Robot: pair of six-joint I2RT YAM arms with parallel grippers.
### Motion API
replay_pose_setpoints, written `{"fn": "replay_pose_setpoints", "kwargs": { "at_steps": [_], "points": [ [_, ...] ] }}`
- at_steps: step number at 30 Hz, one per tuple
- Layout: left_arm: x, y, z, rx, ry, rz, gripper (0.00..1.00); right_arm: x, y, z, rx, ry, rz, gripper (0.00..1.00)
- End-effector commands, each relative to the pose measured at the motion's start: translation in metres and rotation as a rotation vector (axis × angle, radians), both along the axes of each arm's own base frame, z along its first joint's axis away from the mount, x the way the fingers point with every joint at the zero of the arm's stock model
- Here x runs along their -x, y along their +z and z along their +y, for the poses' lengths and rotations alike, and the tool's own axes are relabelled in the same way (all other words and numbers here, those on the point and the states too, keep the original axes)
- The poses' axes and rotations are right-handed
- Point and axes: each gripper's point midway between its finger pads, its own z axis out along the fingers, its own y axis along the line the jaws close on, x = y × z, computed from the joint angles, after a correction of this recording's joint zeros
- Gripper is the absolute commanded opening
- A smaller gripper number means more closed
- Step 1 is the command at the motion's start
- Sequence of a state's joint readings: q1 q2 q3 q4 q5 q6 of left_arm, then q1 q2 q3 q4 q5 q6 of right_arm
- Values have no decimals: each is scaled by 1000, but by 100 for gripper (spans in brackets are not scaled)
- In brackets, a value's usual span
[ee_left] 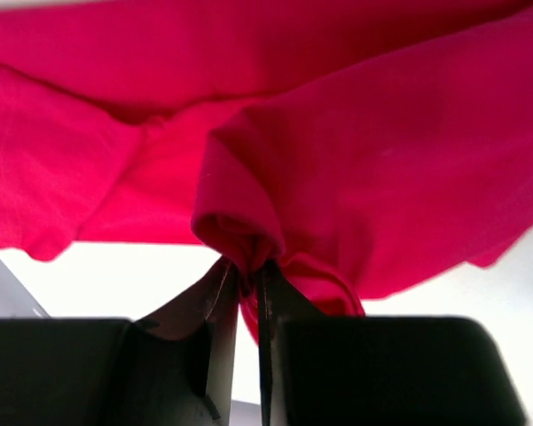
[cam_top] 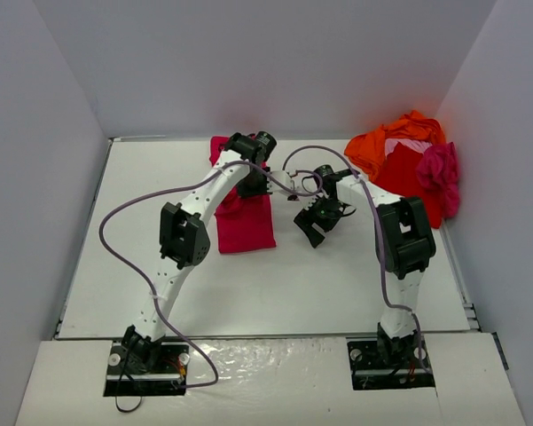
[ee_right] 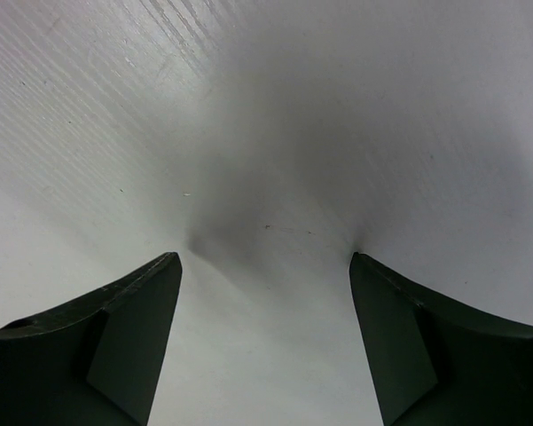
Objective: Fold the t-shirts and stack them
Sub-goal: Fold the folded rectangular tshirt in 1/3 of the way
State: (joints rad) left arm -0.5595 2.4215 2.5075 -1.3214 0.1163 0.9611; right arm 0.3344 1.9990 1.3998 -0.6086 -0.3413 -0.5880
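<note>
The tabletop [cam_top: 275,293] carries no finished stack that I can identify, so I judge the task to be at an early stage. The largest group is the unsorted heap at 2 o'clock, against the right wall. There the orange shirt [cam_top: 370,146], the red shirt [cam_top: 408,182], the magenta shirt [cam_top: 440,170] and a strip of the pale pink shirt [cam_top: 406,142] lie crumpled over one another, none folded. The crimson shirt [cam_top: 246,226] lies near 11 o'clock of the tabletop centre as a long narrow band, which suggests that it is partly folded. My left hand [ee_left: 248,266] is clamped on a bunched fold of this shirt, with that cloth raised off the surface. My right hand [cam_top: 317,222] hovers between 2 and 3 o'clock of centre, near the crimson shirt. Its fingers are apart, holding nothing, with bare tabletop beneath. Left to do: complete this fold, then fold and stack the four heaped shirts.
</note>
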Motion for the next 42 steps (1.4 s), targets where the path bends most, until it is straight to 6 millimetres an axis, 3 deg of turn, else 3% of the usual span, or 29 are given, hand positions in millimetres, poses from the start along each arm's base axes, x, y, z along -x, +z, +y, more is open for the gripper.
{"fn": "replay_pose_setpoints", "kwargs": {
  "at_steps": [1, 10, 12, 13, 15, 17, 21, 25, 28, 34, 36, 38, 40, 42],
  "points": [
    [-18, 28, -15, 81, -60, -92, 0, -2, 0, -1, 5, -2, 7, 74],
    [-37, 21, -22, 83, -98, -148, 0, -2, -6, -1, 10, -4, 22, 74],
    [-46, 16, -22, 86, -86, -165, 4, -2, -5, 0, 5, -5, 22, 74],
    [-51, 14, -22, 94, -76, -179, 18, -2, -5, 0, 3, -6, 22, 74],
    [-63, 14, -23, 119, -52, -214, 76, -2, -6, 0, 1, -6, 25, 74],
    [-68, 16, -27, 157, -44, -232, 97, 0, -8, -1, 7, -3, 31, 74],
    [-84, 30, -34, 217, 14, -306, 97, 2, -14, -3, 17, -1, 39, 74],
    [-108, 68, -27, 275, 120, -446, 97, 2, -15, -4, 21, -1, 38, 74],
    [-106, 99, -11, 300, 156, -482, 97, 3, -13, -4, 18, -1, 33, 74],
    [-60, 94, 14, 252, 171, -375, 93, -4, 2, -3, 9, -2, -19, 74],
    [-45, 102, 26, 274, 217, -369, 90, -15, 20, -2, 1, -18, -81, 74],
    [-31, 81, 42, 299, 296, -287, 90, -24, 34, -2, 0, -35, -124, 74],
    [-15, 82, 54, 343, 334, -262, 89, -31, 46, -1, -3, -55, -158, 74],
    [7, 55, 62, 319, 339, -216, 88, -37, 52, -2, 1, -69, -180, 74]
  ]
}}
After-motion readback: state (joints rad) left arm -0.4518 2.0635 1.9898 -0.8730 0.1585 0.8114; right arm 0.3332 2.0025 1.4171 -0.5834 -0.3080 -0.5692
